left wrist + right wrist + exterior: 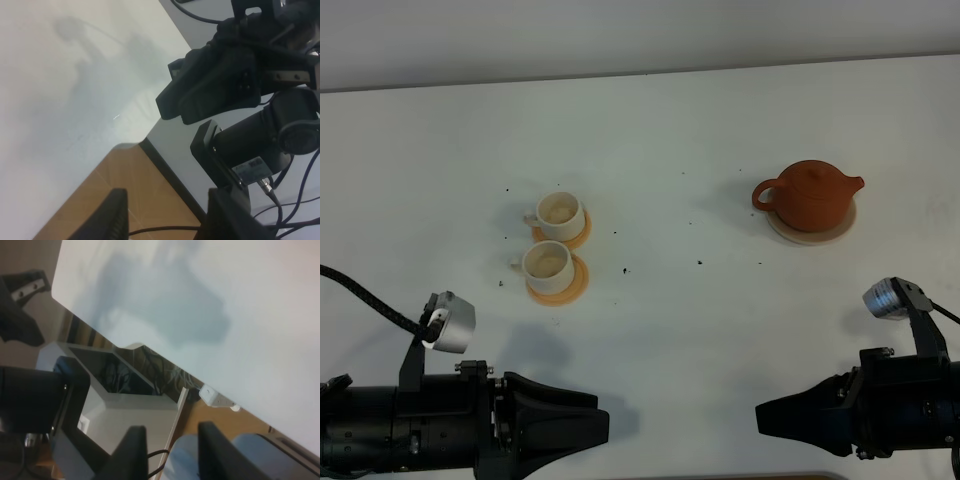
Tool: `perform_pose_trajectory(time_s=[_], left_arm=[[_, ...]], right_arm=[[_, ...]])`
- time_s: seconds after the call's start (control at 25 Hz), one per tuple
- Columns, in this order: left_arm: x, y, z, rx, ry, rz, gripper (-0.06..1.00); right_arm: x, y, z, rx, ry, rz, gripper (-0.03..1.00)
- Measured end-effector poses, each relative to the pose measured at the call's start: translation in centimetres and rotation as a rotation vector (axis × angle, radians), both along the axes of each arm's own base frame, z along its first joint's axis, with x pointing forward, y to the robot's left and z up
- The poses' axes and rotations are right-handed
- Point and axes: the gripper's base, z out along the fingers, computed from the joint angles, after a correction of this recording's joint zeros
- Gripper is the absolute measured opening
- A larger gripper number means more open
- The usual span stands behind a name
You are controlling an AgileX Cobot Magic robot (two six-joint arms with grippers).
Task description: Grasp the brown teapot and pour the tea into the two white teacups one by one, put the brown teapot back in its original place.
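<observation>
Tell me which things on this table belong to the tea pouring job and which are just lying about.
Job: brown teapot, beige coaster under it, far white teacup, near white teacup, far orange coaster, near orange coaster.
Just lying about: dark specks on the table.

A robotics lab bench: plain white table (650, 130), black robot arms (420, 430), trailing cables (365, 292).

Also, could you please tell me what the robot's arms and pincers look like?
The left arm and right arm are matte black and blocky. The left pincer and right pincer are black, tapering to wedge tips. The left camera and right camera are silver-grey, on black brackets. A black braided cable runs to the left arm.
</observation>
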Motion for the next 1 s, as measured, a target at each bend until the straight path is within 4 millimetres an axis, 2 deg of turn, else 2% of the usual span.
perform_pose_trajectory(time_s=[0.76,1.0], left_arm=[[0.5,0.0,0.3,-0.034,0.007,0.054,0.37],[2.5,-0.5,1.9,-0.039,-0.008,0.057,0.37]], right_arm=[[0.3,0.1,0.2,0.012,-0.018,-0.007,0.24],[1.8,0.9,1.7,0.041,-0.089,0.004,0.24]])
